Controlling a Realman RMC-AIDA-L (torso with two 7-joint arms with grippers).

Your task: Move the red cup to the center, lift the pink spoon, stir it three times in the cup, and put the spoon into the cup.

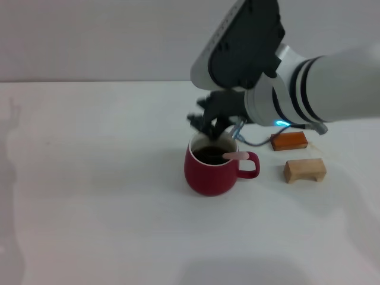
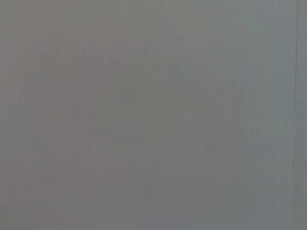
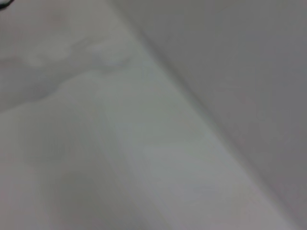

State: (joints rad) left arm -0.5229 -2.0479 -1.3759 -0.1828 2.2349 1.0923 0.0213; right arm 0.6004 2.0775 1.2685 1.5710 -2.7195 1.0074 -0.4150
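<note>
The spoon (image 1: 236,155) is being propped in the cup (image 1: 211,170), handle toward the table's right edge, just below the right gripper (image 1: 212,126), whose fingers are part open.

White table (image 1: 89,208), orange-brown flat block (image 1: 289,141), tan wooden block (image 1: 304,170) just in front of it

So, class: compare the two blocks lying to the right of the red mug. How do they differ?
The orange-brown block is flat and low, while the tan block is thicker, with a shallow notch in its underside. The orange-brown block lies farther from the camera, beside the right arm; the tan block sits nearer, level with the red cup. Both rest on the white table, apart from each other.
</note>
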